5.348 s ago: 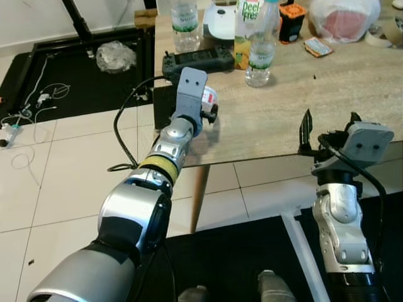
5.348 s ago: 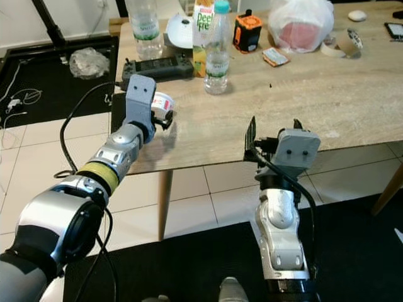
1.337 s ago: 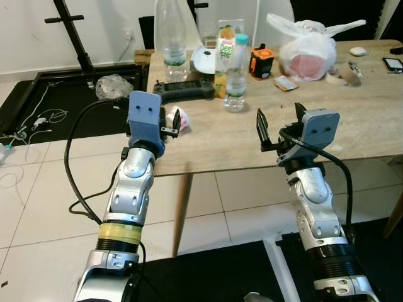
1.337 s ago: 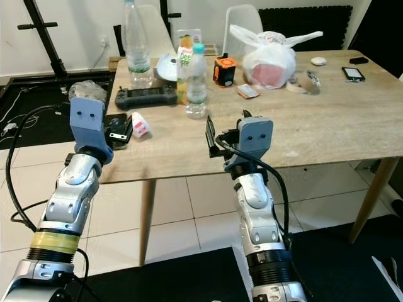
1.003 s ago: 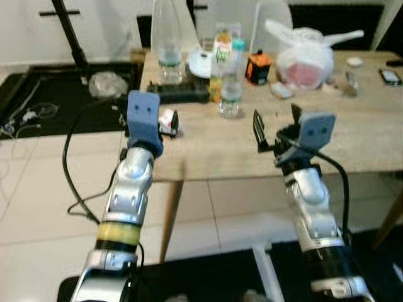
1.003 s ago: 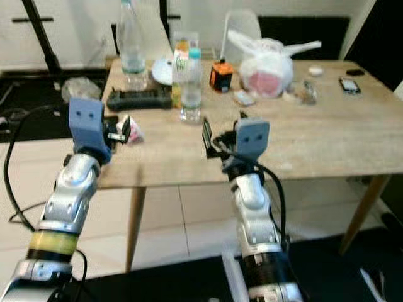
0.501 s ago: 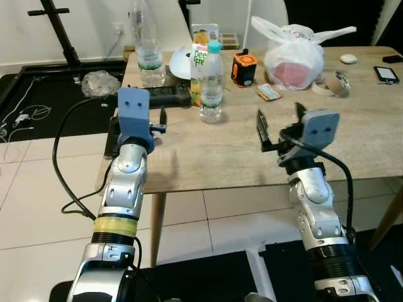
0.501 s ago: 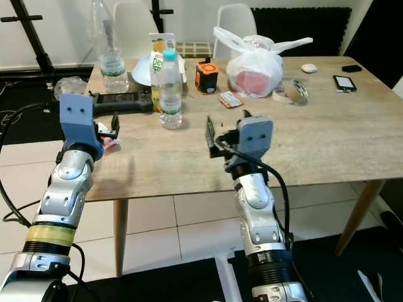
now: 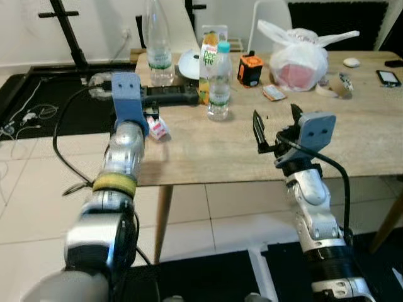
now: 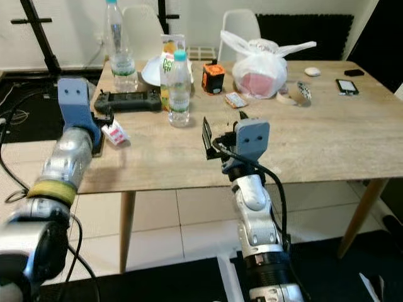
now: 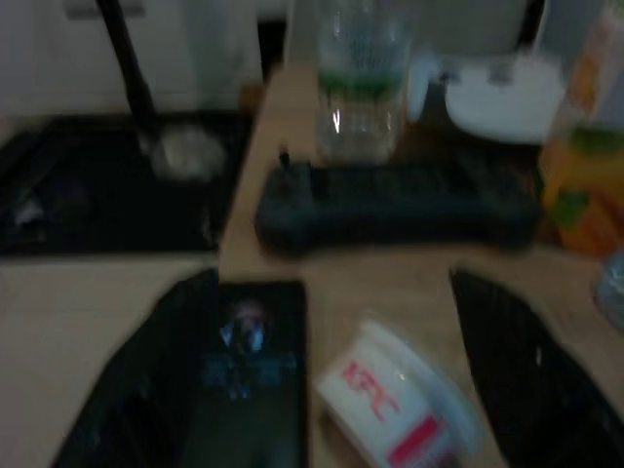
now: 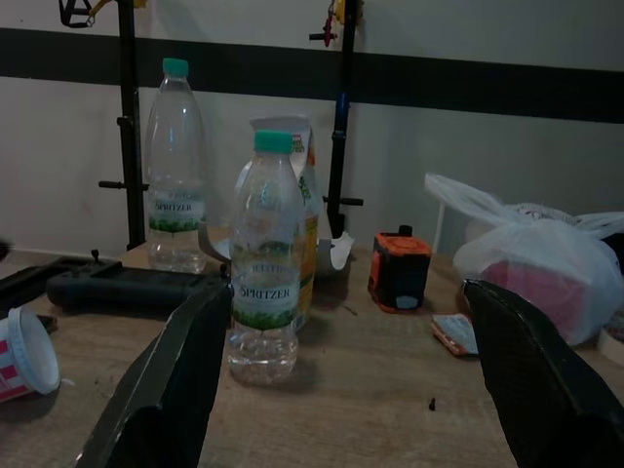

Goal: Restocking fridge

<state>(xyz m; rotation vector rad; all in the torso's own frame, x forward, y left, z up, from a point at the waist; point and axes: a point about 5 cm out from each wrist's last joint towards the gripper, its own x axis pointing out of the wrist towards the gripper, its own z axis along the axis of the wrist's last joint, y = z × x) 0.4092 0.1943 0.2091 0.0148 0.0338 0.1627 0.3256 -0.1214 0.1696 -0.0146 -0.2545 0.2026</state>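
Risk first: my left end effector (image 11: 322,380), fingers spread, straddles the small white red-lettered paper cup (image 9: 157,129) lying tipped on the wooden table (image 9: 352,126) near its left edge; closing off-centre could roll it off. I judge its long axis level, mouth toward the robot's right. Right end effector (image 12: 341,390) spread, facing the clear green-capped water bottle (image 12: 265,263).

Light wood table (image 10: 327,132) across the frame's middle; pale tiled floor (image 10: 164,214) below; white chairs (image 10: 242,22) and white wall (image 10: 75,25) up top.
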